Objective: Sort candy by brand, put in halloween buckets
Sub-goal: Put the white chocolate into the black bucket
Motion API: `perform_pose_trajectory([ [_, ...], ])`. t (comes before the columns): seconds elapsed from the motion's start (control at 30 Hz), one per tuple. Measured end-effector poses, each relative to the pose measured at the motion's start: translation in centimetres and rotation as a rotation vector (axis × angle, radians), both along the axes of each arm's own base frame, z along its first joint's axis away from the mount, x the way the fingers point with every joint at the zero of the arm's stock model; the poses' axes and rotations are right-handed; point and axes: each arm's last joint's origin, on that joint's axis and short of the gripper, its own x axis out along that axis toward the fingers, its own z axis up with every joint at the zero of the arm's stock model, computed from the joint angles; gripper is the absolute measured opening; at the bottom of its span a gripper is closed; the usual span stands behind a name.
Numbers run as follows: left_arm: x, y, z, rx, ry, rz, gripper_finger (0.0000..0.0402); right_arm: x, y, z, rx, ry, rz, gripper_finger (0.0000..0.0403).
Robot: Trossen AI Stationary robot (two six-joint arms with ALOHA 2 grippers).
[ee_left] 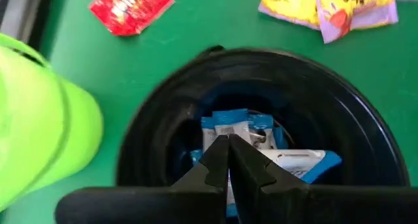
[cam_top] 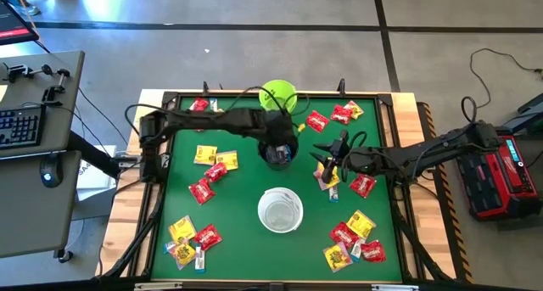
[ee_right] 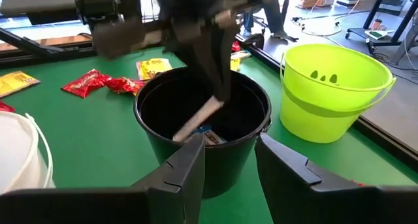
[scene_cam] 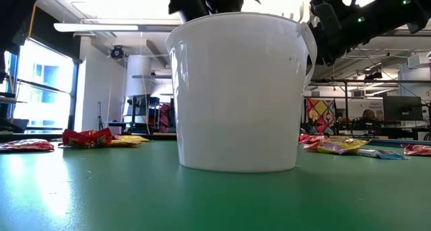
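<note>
Green tabletop framed by a dark rail on a pale wooden base, set on a grey floor crossed by dark lines. Beyond the left edge, a grey desk with a keyboard; beyond the right edge, a red and black box with cables. In the low view, an open workshop behind, with ceiling lights, windows at left and monitors at right. Three buckets down the middle: lime green bucket at the far edge, black bucket just nearer, white bucket nearer still, each apart from the next. Candy scattered in clusters: red and yellow packets left of the black bucket, more at the near left corner, more at the near right corner, a few along the far edge on both sides. Blue-and-white packets lying inside the black bucket. Left gripper directly above the black bucket's mouth, fingers clenched together with a pale packet between their tips in the right wrist view. Right gripper just right of the black bucket, facing it, fingers released and parted, holding nothing. Bare green between the white bucket and the near rail, and between the clusters at left and right.
</note>
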Motion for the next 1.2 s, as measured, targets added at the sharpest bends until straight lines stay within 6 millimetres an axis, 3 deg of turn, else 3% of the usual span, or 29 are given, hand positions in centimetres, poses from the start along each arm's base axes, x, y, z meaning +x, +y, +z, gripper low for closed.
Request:
perform_pose_trajectory([
  [0.37,-0.2,-0.1,-1.2,-0.041,0.079,0.003,0.0001,0.2,-1.9,-0.2,0.051,0.016,0.038,0.0123],
  [0.6,-0.5,-0.6,-0.7,-0.153,0.066,0.075,0.0035,0.3,-3.1,0.4,0.092,-0.069,-0.011,0.0067],
  [0.8,1.0,-2.2,2.8,-0.204,-0.075,0.052,0.0083,0.3,-3.2,0.5,0.144,-0.096,-0.032,0.0007],
  [1.03,2.5,-4.8,8.3,-0.144,-0.29,-0.055,0.0116,0.3,-3.5,0.8,0.15,-0.149,-0.133,0.0005],
  [1.2,3.1,-7.0,9.5,-0.07,-0.365,-0.211,0.0109,0.3,-3.2,0.8,0.163,-0.156,-0.12,0.0],
])
